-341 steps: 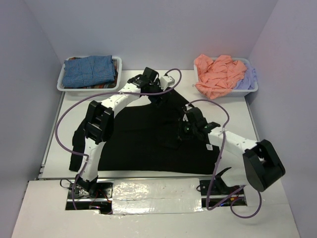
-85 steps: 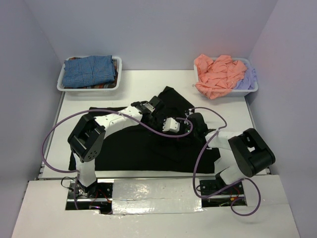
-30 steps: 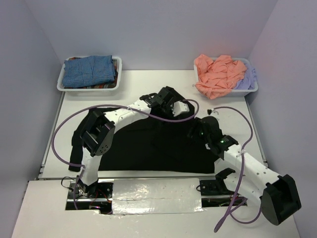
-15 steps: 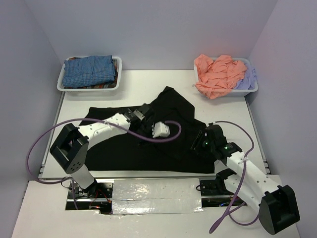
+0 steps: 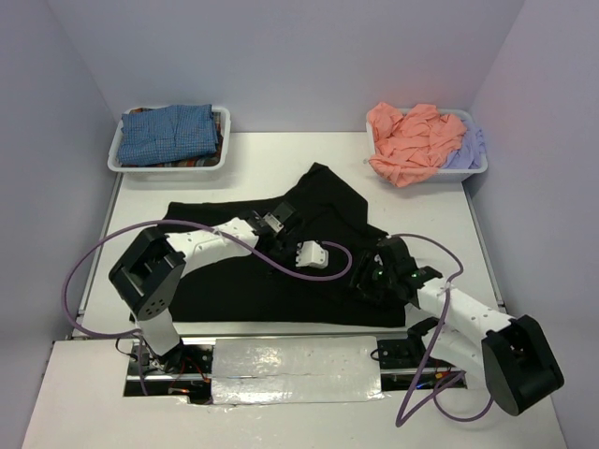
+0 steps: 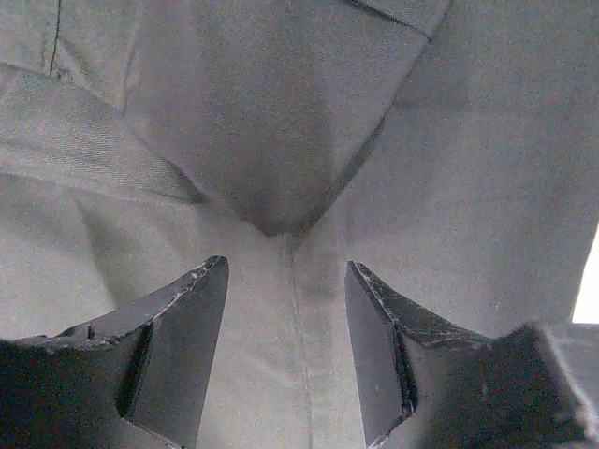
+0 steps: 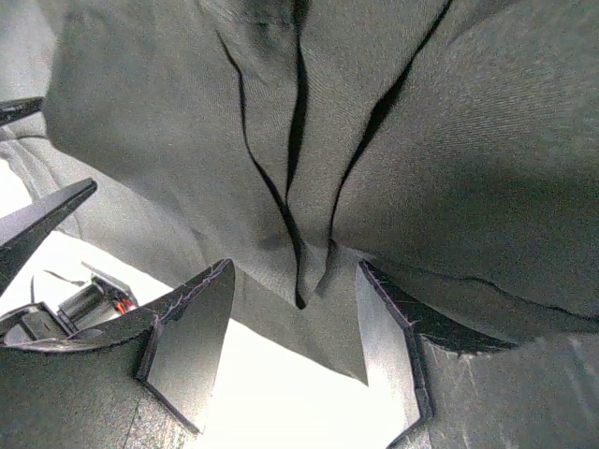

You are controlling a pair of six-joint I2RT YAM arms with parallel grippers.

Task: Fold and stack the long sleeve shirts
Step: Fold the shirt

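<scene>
Right gripper (image 7: 296,271), nearest the arm bases, hangs low over the near right corner of the black shirt (image 5: 243,281), its jaws parted. Between its fingers (image 7: 187,337) a pleat of the dark cloth runs down into the gap, and bare white table (image 5: 253,154) shows just below the hem. Whether either pad touches the cloth is hard to judge from this close. Left of it and a little farther out, the left gripper (image 6: 285,271) sits over the middle of the same shirt, jaws likewise standing apart and holding nothing. Just ahead of its fingertips (image 6: 201,290), a folded flap of cloth comes to a point. The shirt lies spread beneath both grippers, one part folded over toward the far right. Well beyond the left gripper, off to its left, a white bin (image 5: 116,157) holds the blue-checked shirt (image 5: 168,133). Well beyond the right gripper, a second bin (image 5: 475,168) holds the crumpled salmon-pink shirt (image 5: 412,140) and the pale lavender shirt (image 5: 465,148).
</scene>
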